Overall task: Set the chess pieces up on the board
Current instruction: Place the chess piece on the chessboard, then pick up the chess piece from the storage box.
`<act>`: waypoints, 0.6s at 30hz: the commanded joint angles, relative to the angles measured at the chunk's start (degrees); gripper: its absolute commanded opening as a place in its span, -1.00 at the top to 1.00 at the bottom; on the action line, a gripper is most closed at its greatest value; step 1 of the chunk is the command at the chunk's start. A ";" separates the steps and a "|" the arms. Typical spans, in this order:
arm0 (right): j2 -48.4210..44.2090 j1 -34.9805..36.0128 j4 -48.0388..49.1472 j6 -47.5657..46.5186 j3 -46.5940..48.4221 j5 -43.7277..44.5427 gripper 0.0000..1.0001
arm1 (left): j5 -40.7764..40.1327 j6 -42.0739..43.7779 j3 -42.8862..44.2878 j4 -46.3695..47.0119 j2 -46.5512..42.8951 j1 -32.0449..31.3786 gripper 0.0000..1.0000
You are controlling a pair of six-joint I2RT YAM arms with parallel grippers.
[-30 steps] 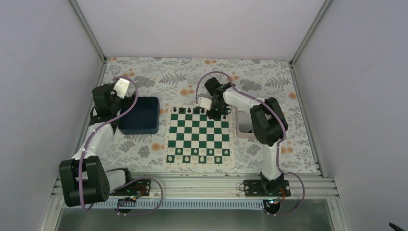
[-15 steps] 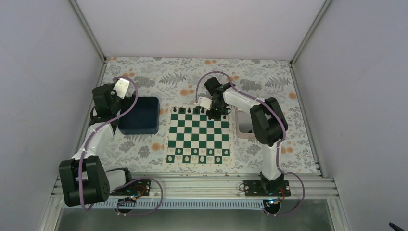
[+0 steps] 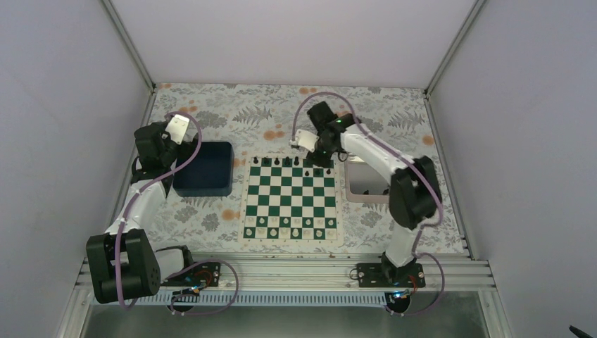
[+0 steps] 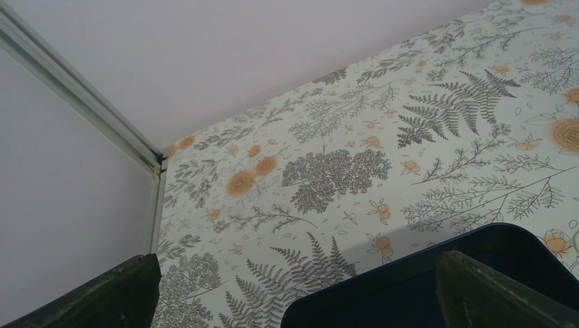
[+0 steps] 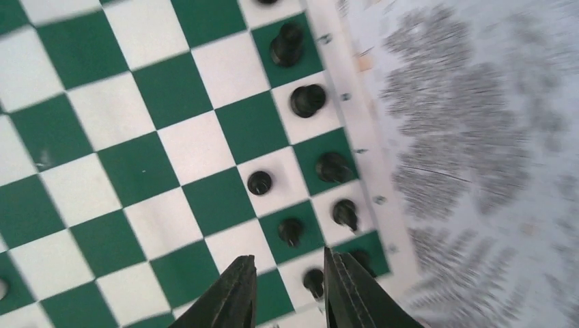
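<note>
Small black chess pieces (image 5: pixel 308 100) are stood along the far edge of the flat green-and-white chessboard (image 3: pixel 290 201); the right pincer (image 5: pixel 285 263) is parted narrowly, empty, above them; the left pincer (image 4: pixel 297 263) is spread wide.

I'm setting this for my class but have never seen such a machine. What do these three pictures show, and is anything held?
Two robot arms are bolted to a table. The wide picture comes from a fixed camera above; the others from a camera on each wrist. On it lie a green-and-white board, black chess pieces along its far edge, white pieces along its near edge, a dark blue bin and a metal tray. The left gripper is open by the bin; the right gripper, open above the black pieces, holds nothing.
</note>
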 commanded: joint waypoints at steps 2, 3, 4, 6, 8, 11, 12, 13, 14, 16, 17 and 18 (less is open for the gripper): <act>-11.79 -4.06 -4.99 0.69 0.18 3.95 0.43 | 1.17 -0.20 -0.08 0.45 -0.80 0.46 -1.00; -14.15 -5.57 -5.41 0.42 -0.54 4.42 0.42 | 1.28 -0.19 -0.05 0.46 -0.92 0.46 -1.00; -15.59 -7.40 -5.57 -0.04 -1.54 4.76 0.41 | 1.29 -0.21 -0.10 0.38 -0.91 0.46 -1.00; -17.77 -11.99 -5.80 -1.47 -3.53 4.79 0.39 | 1.25 -0.22 0.01 0.36 -1.18 0.46 -1.00; -19.30 -17.48 -5.51 -3.12 -6.17 4.64 0.38 | 1.22 -0.22 -0.03 0.31 -1.32 0.46 -1.00; -20.55 -24.93 -2.86 -5.82 -11.17 3.87 0.38 | 1.30 -0.21 0.12 0.27 -1.29 0.46 -1.00; -20.59 -27.10 -1.80 -6.56 -12.63 3.65 0.38 | 1.45 -0.21 0.07 0.28 -1.18 0.46 -1.00; -20.41 -28.79 -0.74 -7.22 -13.87 3.76 0.38 | 1.52 -0.21 0.10 0.27 -1.09 0.46 -1.00; -20.04 -30.32 0.42 -7.79 -15.04 3.90 0.38 | 1.56 -0.29 0.14 0.21 -1.01 0.46 -1.00; -18.73 -32.66 2.79 -8.54 -16.77 4.11 0.38 | 1.63 -0.30 0.22 0.19 -0.97 0.46 -1.00; -17.96 -33.60 3.90 -8.78 -17.40 4.12 0.38 | 1.69 -0.30 0.23 0.18 -0.97 0.41 -1.00; -16.97 -34.43 5.00 -8.95 -17.71 4.10 0.38 | 1.66 -0.32 0.23 0.18 -1.01 0.45 -1.00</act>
